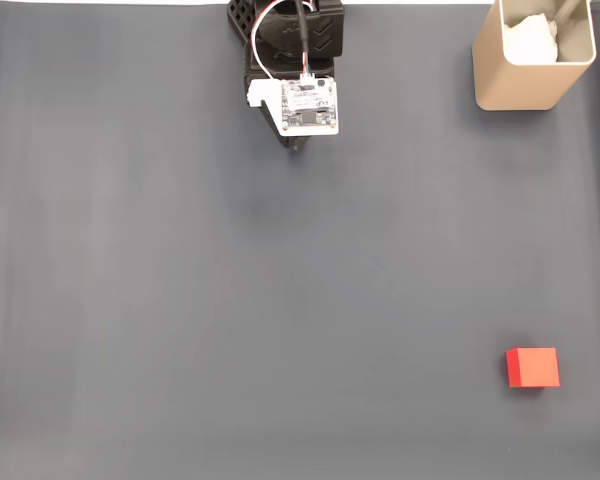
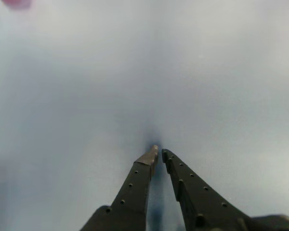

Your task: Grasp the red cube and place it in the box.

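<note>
Presently we are finding the red cube (image 1: 532,367) sitting alone near the lower right corner of the worktop (image 1: 180,300) in the fixed view, well apart from everything else. We are judging it to be light and rigid, with flat matte faces that should not be slipping under the pads; it does not look fragile. The sound hold, in our opinion, is across two opposite side faces, at mid-height, with the pincer coming straight down over it. Its edges are lying nearly square to the worktop edges, so little wrist turn should be needed.

In appearance the cube is showing a plain bright red, unmarked, with crisp corners and a slightly darker strip along its left face. In the wrist view a blurred reddish smudge (image 2: 18,3) is showing at the top left edge; we cannot say for certain that it is the cube.

The box (image 1: 528,62) is standing at the upper right corner, beige, with white wadding (image 1: 532,38) inside.

The pincer (image 2: 158,153) is hanging over bare worktop near the upper edge, fingertips drawn almost together and holding nothing.
</note>
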Robot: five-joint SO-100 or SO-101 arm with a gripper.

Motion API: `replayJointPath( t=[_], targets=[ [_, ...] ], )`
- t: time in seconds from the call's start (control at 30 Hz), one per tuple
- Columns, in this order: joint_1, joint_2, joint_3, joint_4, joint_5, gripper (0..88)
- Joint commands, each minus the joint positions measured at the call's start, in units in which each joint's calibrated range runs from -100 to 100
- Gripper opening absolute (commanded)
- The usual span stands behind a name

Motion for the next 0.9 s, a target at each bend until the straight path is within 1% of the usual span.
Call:
replayJointPath(
  t=[0.0, 0.17, 0.33, 0.73, 0.87],
  targets=[
    [-0.55, 0.09, 0.81, 0.79, -0.78, 0.0],
    [-0.76, 0.09, 0.81, -1.50, -2.05, 0.0],
    [-0.76, 0.09, 0.81, -7.98, -3.27, 0.0],
    [-0.91, 1.73, -0.10, -24.13, -3.17, 0.0],
    [-2.04, 4.59, -3.48, -27.24, -2.83, 0.0]
  ],
)
